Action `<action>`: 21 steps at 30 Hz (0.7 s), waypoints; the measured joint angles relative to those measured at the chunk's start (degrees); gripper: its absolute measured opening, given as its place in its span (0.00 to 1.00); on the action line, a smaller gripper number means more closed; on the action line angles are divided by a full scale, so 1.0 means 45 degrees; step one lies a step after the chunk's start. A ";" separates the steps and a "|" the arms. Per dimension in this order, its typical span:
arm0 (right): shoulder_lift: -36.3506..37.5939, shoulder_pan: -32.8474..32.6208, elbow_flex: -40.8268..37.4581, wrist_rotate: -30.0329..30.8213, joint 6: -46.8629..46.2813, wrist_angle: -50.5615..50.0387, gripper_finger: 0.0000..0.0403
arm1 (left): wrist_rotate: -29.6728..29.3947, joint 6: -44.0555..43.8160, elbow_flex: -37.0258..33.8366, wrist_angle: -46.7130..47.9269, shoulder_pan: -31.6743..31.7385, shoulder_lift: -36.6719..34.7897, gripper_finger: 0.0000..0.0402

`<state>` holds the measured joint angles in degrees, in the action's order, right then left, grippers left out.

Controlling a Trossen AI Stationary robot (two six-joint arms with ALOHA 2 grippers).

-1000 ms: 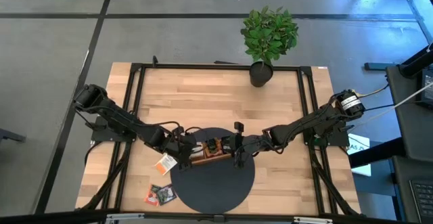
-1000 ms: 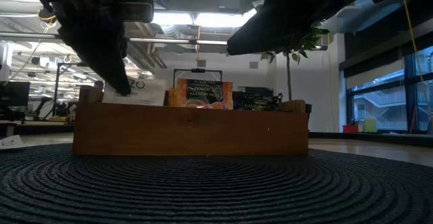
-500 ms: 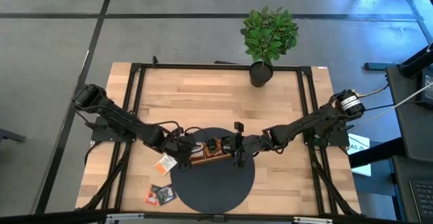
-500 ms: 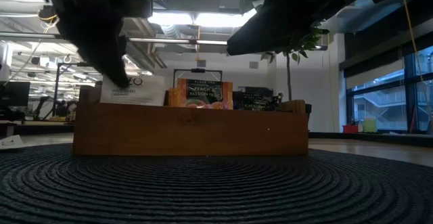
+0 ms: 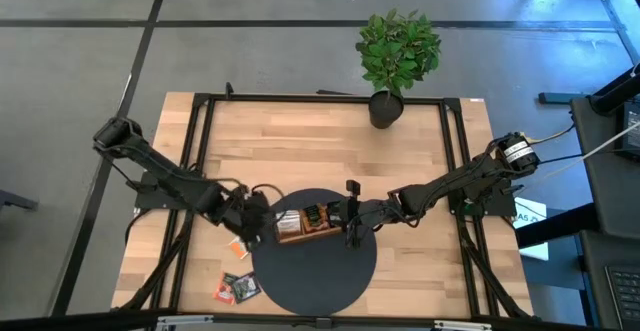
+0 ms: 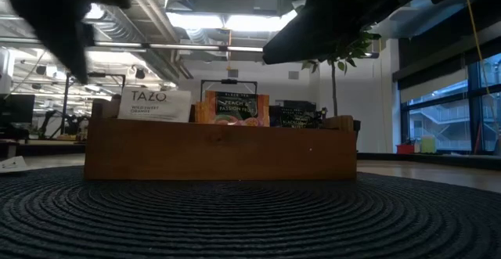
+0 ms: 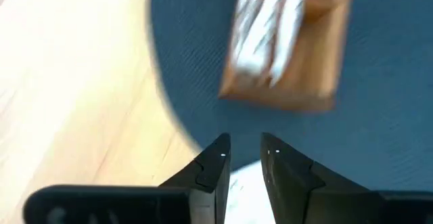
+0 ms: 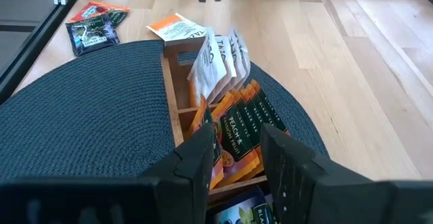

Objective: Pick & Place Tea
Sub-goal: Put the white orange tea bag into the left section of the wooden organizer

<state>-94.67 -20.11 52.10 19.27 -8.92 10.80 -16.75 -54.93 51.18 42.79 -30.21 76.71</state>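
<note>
High view: wooden tray point(image 5: 303, 228) sits on the far part of a round dark mat point(image 5: 318, 269), on the light wood table point(image 5: 300, 141). L gripper point(image 5: 246, 228) is at the mat's left edge, just beside the tray's left end, above an orange sachet point(image 5: 236, 245) lying on the table. R gripper point(image 5: 351, 233) hangs over the tray's right end. Two more sachets, one red point(image 5: 224, 291) and one dark point(image 5: 243, 288), lie near the table's front-left corner. A potted plant point(image 5: 397, 53) stands at the far edge.

Low view: tray wall fills the middle; sachets stand upright inside — a white Tazo one point(image 6: 154, 106) at the left end, an orange peach-passion one point(image 6: 232, 109) mid-tray, dark ones point(image 6: 296, 116) toward the right. Both arms are dark shapes up top.

L wrist view (blurry): fingers point(image 7: 211, 173) are apart w/ a narrow gap, nothing between them; white sachets in the tray lie ahead.

R wrist view: fingers point(image 8: 200, 160) stand partly open w/ nothing held, over orange sachets point(image 8: 233, 132); white sachets point(image 8: 218, 58) stand further along the tray.
</note>
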 joint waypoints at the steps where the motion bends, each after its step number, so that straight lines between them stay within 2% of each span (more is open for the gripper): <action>1: 0.0000 0.0000 0.0000 0.0000 0.0038 -0.0002 0.31 | -0.0177 -0.0552 0.0000 0.0486 -0.0290 0.0061 0.19; 5: 0.0000 0.0000 0.0000 0.0000 0.0034 -0.0002 0.31 | 0.0037 -0.3467 -0.0005 0.1594 -0.0949 0.0466 0.20; 7: 0.0000 -0.0003 0.0000 0.0000 0.0047 -0.0002 0.31 | -0.0032 -0.3865 -0.0005 0.1595 -0.1294 0.0702 0.20; 13: 0.0000 -0.0001 0.0000 0.0000 0.0041 0.0001 0.31 | -0.0433 -0.4000 -0.0024 0.1625 -0.1711 0.1254 0.19; 17: 0.0000 0.0000 0.0000 0.0000 0.0031 -0.0002 0.31 | -0.1124 -0.3515 -0.0029 0.1574 -0.1763 0.1349 0.19; 21: 0.0000 0.0001 0.0000 0.0000 0.0036 0.0003 0.31 | -0.1206 -0.2714 -0.0029 0.1388 -0.1765 0.1349 0.19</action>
<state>-94.67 -20.10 52.10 19.27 -8.75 10.81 -22.18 -67.14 51.05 49.04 -38.15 82.78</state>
